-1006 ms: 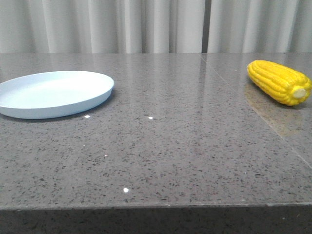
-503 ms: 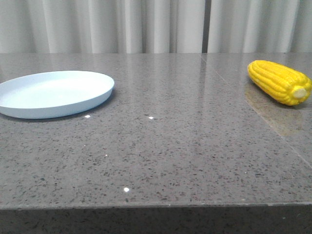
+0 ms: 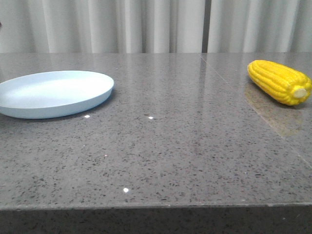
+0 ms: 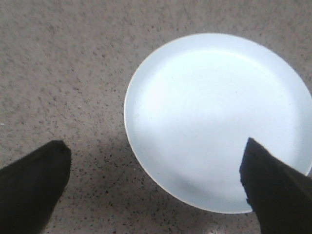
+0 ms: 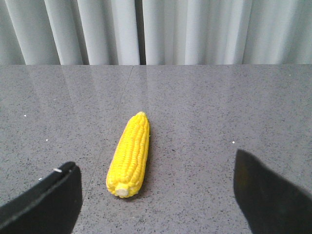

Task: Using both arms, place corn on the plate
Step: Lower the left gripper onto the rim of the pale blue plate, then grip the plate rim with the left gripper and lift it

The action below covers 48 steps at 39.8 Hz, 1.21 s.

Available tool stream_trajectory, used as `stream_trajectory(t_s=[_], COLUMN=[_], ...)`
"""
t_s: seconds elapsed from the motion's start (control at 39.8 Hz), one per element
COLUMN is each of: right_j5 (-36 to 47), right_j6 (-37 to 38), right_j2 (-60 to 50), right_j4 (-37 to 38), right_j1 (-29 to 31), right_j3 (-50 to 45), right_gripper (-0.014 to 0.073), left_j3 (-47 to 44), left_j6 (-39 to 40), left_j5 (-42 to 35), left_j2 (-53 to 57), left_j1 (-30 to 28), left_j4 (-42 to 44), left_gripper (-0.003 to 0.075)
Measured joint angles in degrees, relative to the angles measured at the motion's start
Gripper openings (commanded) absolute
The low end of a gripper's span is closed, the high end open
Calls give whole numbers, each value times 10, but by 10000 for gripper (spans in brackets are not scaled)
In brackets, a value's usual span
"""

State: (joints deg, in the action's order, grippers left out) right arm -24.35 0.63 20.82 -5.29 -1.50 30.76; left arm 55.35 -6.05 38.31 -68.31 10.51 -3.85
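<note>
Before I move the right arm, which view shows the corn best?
The right wrist view: the whole corn lies between the open jaws, stub end nearest. The front view shows it at the table's far right. The left wrist view shows only the plate.

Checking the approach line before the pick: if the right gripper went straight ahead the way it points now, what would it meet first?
Most likely the bright yellow corn cob, pale stub end nearest, lying on the grey speckled table between the open right gripper's fingers. Depth is unclear, so it might touch the table first.

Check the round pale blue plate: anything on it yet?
Nothing lies on the round pale blue plate; the left gripper's finger covers one edge. The bright yellow corn cob lies apart.
</note>
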Motion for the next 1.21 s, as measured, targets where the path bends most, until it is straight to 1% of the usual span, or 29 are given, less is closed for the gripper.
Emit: stream_trajectory(t_s=[0.13, 0.3, 0.53, 0.6, 0.68, 0.73, 0.8, 0.86, 0.91, 0.93, 0.98, 1.01, 1.11, 1.21], right_j5=[0, 0, 0, 0, 0, 0, 0, 0, 0, 0, 0, 0, 0, 0], right_j6=[0, 0, 0, 0, 0, 0, 0, 0, 0, 0, 0, 0, 0, 0], right_j2=[0, 0, 0, 0, 0, 0, 0, 0, 0, 0, 0, 0, 0, 0], right_j4=[0, 0, 0, 0, 0, 0, 0, 0, 0, 0, 0, 0, 0, 0], right_j1=[0, 0, 0, 0, 0, 0, 0, 0, 0, 0, 0, 0, 0, 0], right_j3=[0, 0, 0, 0, 0, 0, 0, 0, 0, 0, 0, 0, 0, 0], right_gripper=[651, 651, 651, 651, 651, 651, 651, 651, 651, 651, 651, 651, 651, 651], left_j3=[53, 104, 124, 124, 124, 124, 124, 125, 126, 126, 126, 126, 131, 152], left_j6=[0, 0, 0, 0, 0, 0, 0, 0, 0, 0, 0, 0, 3, 5], left_j5=[37, 52, 60, 60, 62, 63, 64, 66, 68, 68, 70, 70, 71, 76], left_j2=[-87, -185, -240, -245, -247, -249, -250, -251, -251, -251, -251, -251, -251, -251], left_j1=[0, 0, 0, 0, 0, 0, 0, 0, 0, 0, 0, 0, 0, 0], left_j4=[-1, 4, 5, 5, 5, 5, 5, 5, 5, 5, 5, 5, -2, -34], left_gripper=[672, 671, 671, 650, 582, 507, 370, 263, 141, 111, -4, -18, -20, -20])
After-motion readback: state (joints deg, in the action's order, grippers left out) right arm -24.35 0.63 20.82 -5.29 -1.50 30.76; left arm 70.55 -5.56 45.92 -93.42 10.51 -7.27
